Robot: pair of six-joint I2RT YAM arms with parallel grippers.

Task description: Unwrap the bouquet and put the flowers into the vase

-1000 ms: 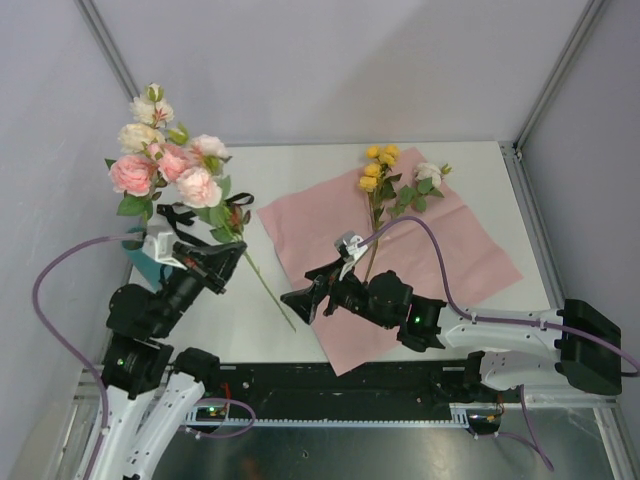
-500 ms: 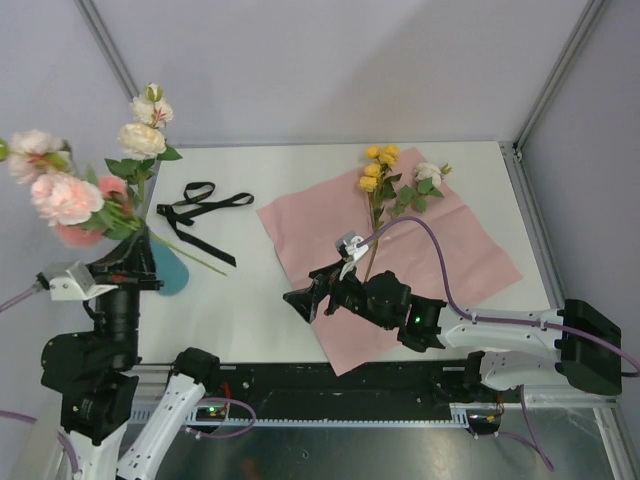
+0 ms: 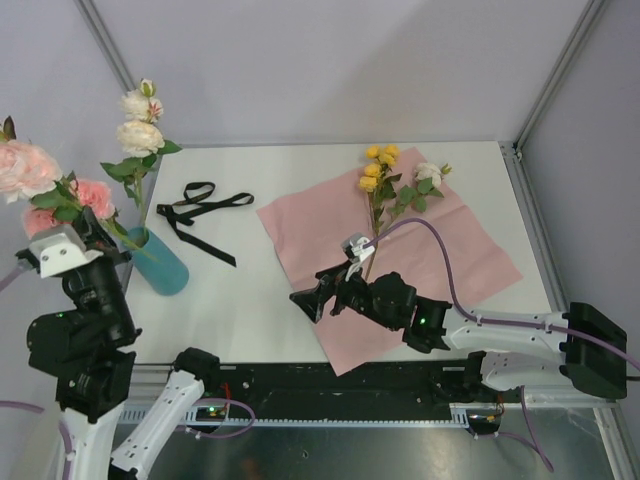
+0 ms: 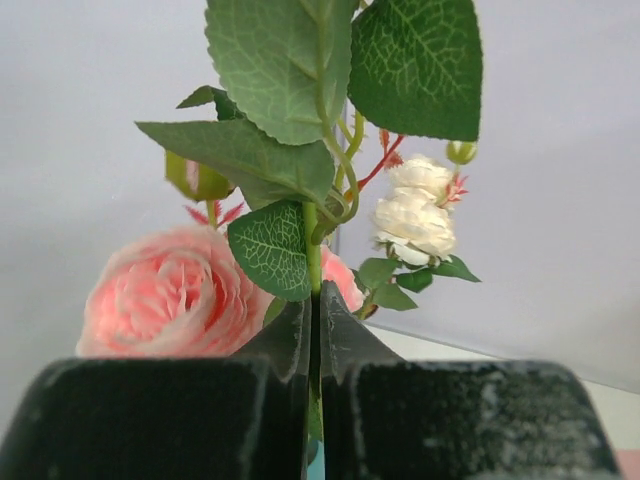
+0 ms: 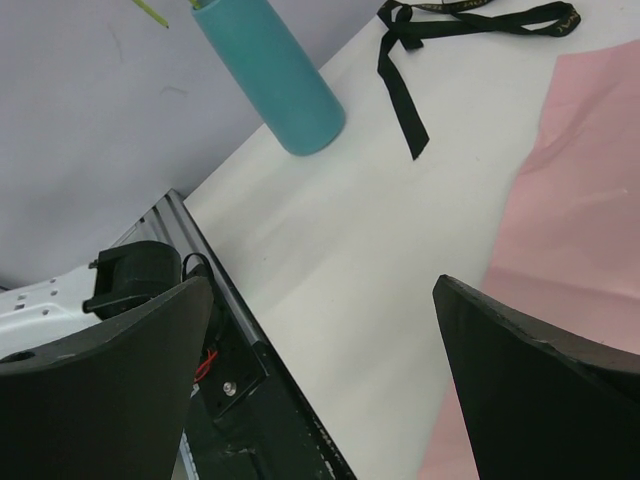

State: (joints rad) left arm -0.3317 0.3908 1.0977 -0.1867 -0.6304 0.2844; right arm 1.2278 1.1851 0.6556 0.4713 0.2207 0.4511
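1. Left gripper (image 4: 313,318) is clamped shut on the thin green stem of the pink-rose spray (image 3: 22,168). It's raised at the far left of the top view, with the blooms above the arm.
2. The small teal cylindrical vase (image 3: 163,264) stands on the white bench (image 3: 250,290), just beside that gripper. A cream-white rose stem (image 3: 138,135) is already in it.
3. The spray's lower stem slants toward the vase mouth. I can't tell whether the tip is inside.
4. Right gripper (image 3: 308,297) is wide open and empty, hovering at the lower-left edge of the flat pink paper sheet (image 3: 450,250). The yellow and white flowers (image 3: 385,175) lie on the sheet's upper part.
5. The loose black ribbon (image 3: 200,205) lies between vase and sheet.
6. Risks as I see them:
   - The vase is short and the stems are long and top-heavy, so a sideways push from the slanted stem could tip it.
   - Letting go before the tip is in the mouth drops the spray on the bench.
   - Brushing the cream-white stem could lever it out.
   - Picking off the sheet could drag the paper along.
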